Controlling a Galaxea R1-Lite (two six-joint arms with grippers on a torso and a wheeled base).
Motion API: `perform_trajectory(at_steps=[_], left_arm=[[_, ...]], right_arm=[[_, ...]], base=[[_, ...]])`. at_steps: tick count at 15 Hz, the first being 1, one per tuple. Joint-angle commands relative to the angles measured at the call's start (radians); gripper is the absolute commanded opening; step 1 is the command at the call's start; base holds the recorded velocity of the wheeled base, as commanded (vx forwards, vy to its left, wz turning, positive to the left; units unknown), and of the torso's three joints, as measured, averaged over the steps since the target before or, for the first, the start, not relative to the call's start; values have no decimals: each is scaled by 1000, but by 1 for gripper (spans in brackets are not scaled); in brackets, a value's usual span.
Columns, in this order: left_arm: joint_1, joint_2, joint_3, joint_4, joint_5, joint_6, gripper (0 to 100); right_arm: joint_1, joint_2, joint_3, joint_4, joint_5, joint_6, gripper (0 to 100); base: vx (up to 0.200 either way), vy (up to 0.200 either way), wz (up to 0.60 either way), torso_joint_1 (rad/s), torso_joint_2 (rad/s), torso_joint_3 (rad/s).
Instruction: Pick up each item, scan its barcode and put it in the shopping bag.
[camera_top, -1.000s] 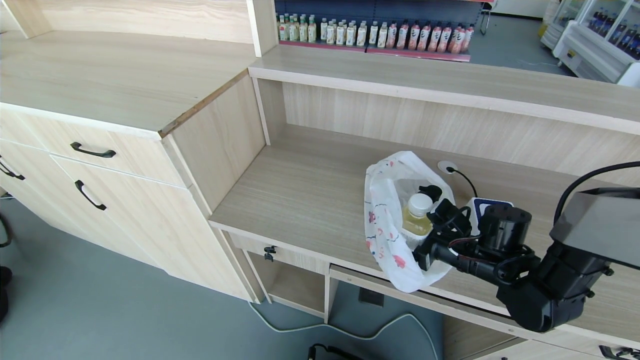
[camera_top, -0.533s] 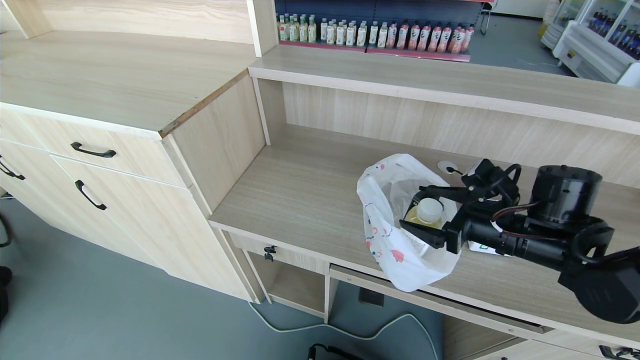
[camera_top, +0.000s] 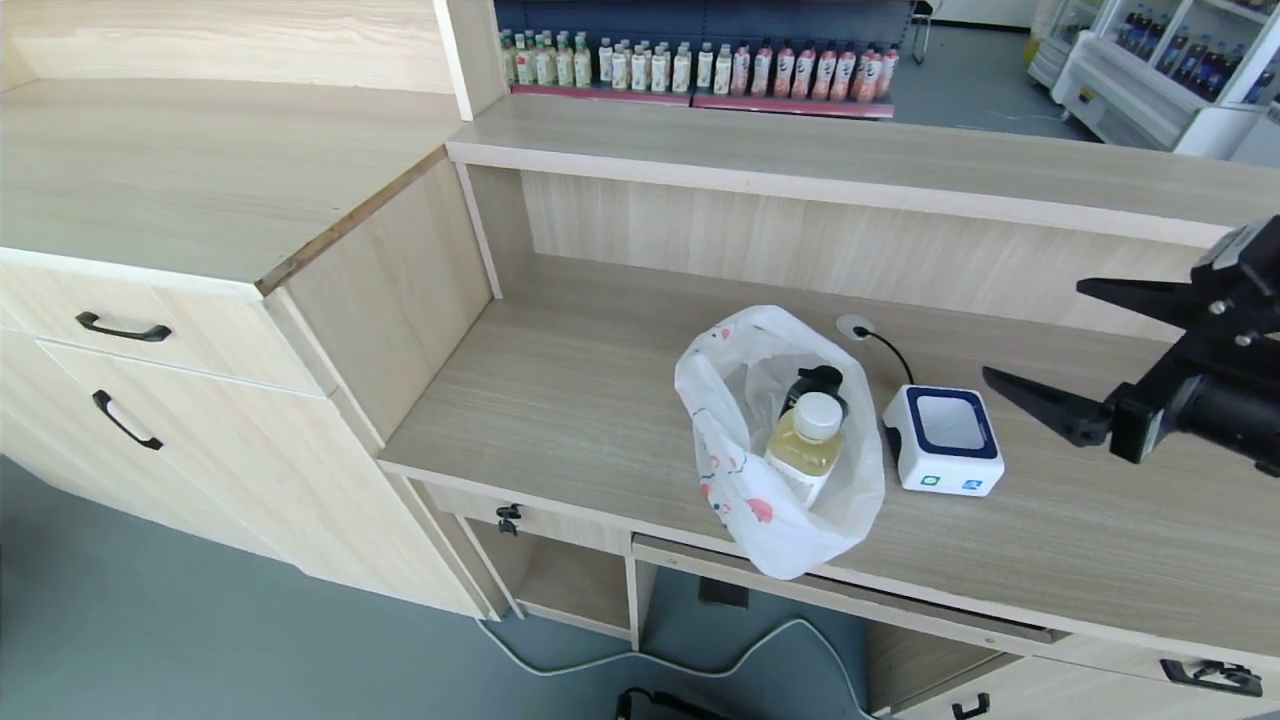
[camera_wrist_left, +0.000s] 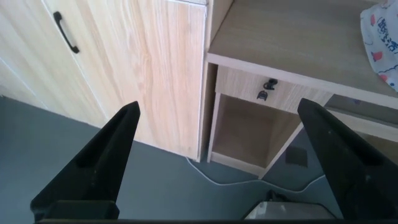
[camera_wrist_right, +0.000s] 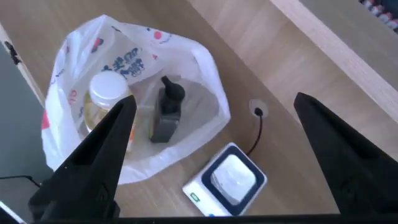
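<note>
Found bottle (camera_top: 805, 447) standing in bag (camera_top: 735, 480) at counter's (camera_top: 600, 400) front edge, scanner (camera_top: 945, 440) just beside. Noted right gripper (camera_top: 1032, 330) spread, empty, above counter's right end; left gripper (camera_wrist_left: 217, 109) spread too. Advised keeping clear of bag rim, scanner cable (camera_top: 890, 350).

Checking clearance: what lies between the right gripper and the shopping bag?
The barcode scanner sits on the counter between the shopping bag and the open right gripper, in the head view.
</note>
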Motion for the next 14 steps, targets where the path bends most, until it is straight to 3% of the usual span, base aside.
perform_trajectory(at_steps=[1,3,7,11,14], left_arm=[[2,0,0,0,0,0,100],[2,0,0,0,0,0,100],[2,0,0,0,0,0,100],[2,0,0,0,0,0,100],[2,0,0,0,0,0,100]], right_arm=[[-25,-109,-34,63,-85,71,100],[-42,-193,-28,148,-201,111,100],[-88,-284,27,149,-212,263,100],[-194,-485,247,161,-227,444,100],[-145,-666,466,171,-229,446,100]], base=[[0,0,-600,17,12,2],[0,0,-600,0,5,5],[0,0,-150,-1,1,1],[0,0,0,0,0,0],[0,0,0,0,0,0]])
